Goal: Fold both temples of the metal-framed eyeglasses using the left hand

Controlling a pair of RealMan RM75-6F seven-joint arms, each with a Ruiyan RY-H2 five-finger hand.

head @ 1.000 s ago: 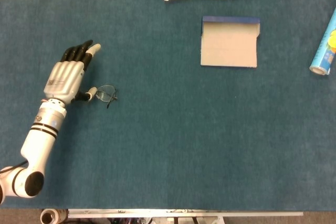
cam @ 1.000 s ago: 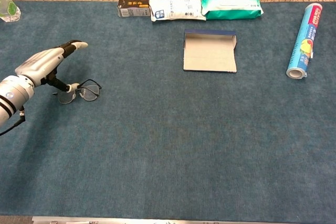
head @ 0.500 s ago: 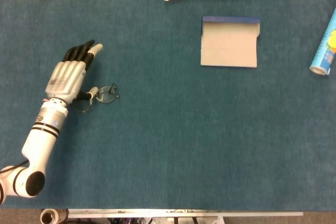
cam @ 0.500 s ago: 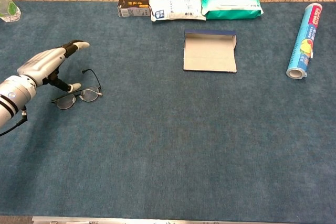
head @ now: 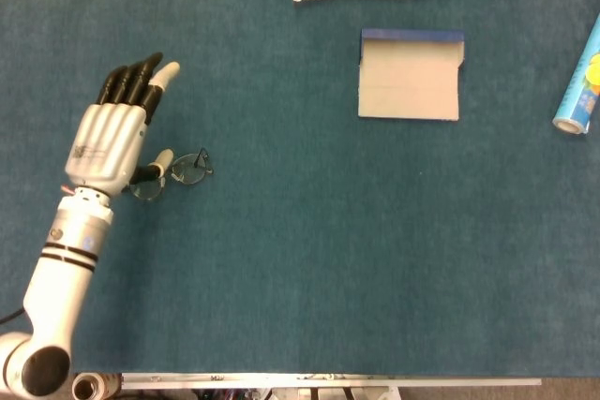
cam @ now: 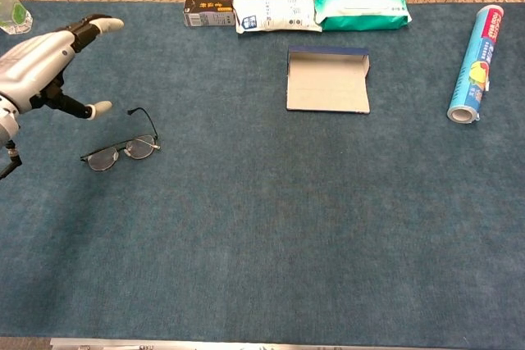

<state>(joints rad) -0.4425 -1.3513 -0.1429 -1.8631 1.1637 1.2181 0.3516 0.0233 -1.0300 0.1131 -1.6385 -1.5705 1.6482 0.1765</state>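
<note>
The metal-framed eyeglasses [cam: 121, 148] lie on the blue table cloth at the left, lenses toward the front, one temple [cam: 146, 119] sticking out toward the back. In the head view the eyeglasses [head: 178, 172] are partly covered by the thumb. My left hand [cam: 41, 61] hovers above and left of them, fingers spread and straight, holding nothing; the chest view shows a clear gap between thumb tip and frame. The left hand [head: 114, 128] shows from above in the head view. My right hand is in neither view.
An open cardboard box [cam: 327, 80] lies at the back centre. Packets [cam: 274, 12] and a green wipes pack [cam: 362, 8] line the far edge, with a small dark box [cam: 207, 12]. A film roll [cam: 474, 52] lies at the right. A bottle [cam: 12, 10] stands far left.
My left hand has lifted up and away from the eyeglasses, which it touched before. The glasses shifted slightly and now lie flat with one temple out.
</note>
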